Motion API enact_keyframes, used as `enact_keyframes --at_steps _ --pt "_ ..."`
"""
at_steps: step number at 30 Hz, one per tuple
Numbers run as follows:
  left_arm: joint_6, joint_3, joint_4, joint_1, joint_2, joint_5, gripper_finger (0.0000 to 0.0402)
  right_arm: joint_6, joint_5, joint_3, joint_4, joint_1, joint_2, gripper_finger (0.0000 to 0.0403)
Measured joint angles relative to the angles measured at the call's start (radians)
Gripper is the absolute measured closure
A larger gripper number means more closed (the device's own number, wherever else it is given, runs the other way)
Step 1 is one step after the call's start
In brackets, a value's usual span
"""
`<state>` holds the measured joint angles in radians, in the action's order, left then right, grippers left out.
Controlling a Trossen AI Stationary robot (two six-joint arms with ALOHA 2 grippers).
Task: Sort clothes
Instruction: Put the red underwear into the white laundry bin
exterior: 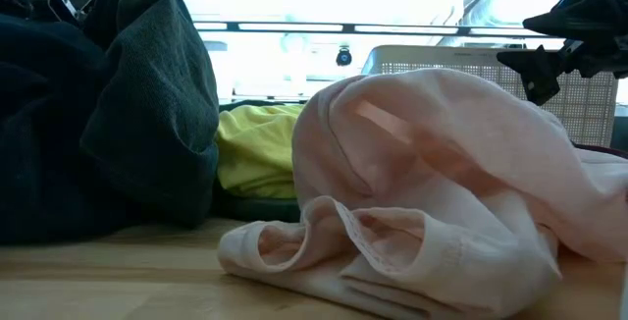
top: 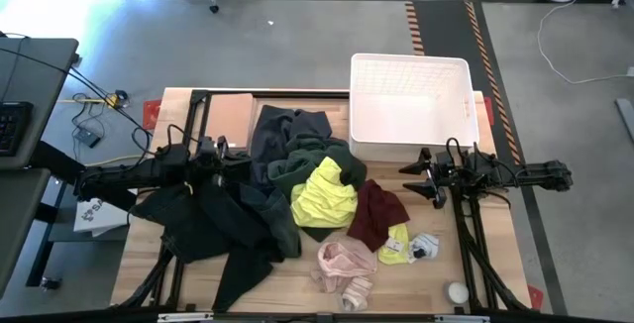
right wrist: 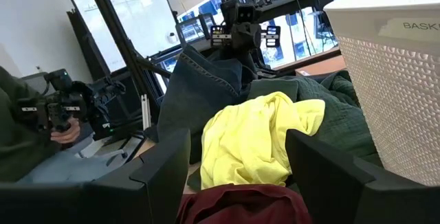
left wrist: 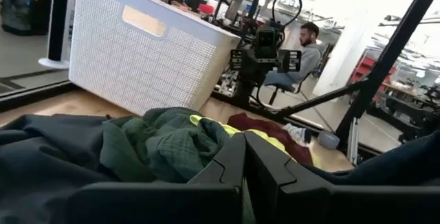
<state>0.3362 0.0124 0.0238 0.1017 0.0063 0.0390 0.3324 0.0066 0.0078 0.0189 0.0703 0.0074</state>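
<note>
so, seen from above, the clothes (top: 297, 199) lie heaped across the middle of the table (top: 178, 100), from the dark garment (top: 203, 226) at the left, through the green top (top: 307, 160) and the neon yellow shirt (top: 325, 196), to the maroon piece (top: 378, 214), the pale pink piece (top: 345, 266) and the small white socks (top: 421, 247) toward the near edge. the white basket (top: 411, 75) stands at twelve o'clock from the right gripper (top: 434, 176), just beside it.

the right gripper hangs released, its fingers spread wide and holding nothing, pointing toward nine o'clock. the maroon piece sits at about eight o'clock from it, close by, with the yellow shirt further along at nine; in the right wrist view both lie straight ahead between the spread fingers. the maroon piece runs roughly from twelve to six.

the left gripper (top: 213, 155) is clenched tight amid the dark garment's folds at the pile's left; whether cloth is pinched in it i cannot tell. my judgement: the right arm is nearer the maroon and yellow pieces, so a short reach toward eight o'clock suits it.
</note>
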Motion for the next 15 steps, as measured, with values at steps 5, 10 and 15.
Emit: enact_keyframes --at_steps 5,10,15 --pt "0.015 0.0 0.058 0.0 0.0 0.032 0.0398 0.0 0.0 0.0 0.0 0.0 0.0 0.0165" --pt "-0.021 0.0 0.169 0.0 0.0 0.026 0.0398 0.0 0.0 0.0 0.0 0.0 0.0 0.0165" --pt "-0.085 0.021 0.293 0.0 0.063 0.068 0.0399 0.0 0.0 0.0 0.0 0.0 0.0 0.0165"
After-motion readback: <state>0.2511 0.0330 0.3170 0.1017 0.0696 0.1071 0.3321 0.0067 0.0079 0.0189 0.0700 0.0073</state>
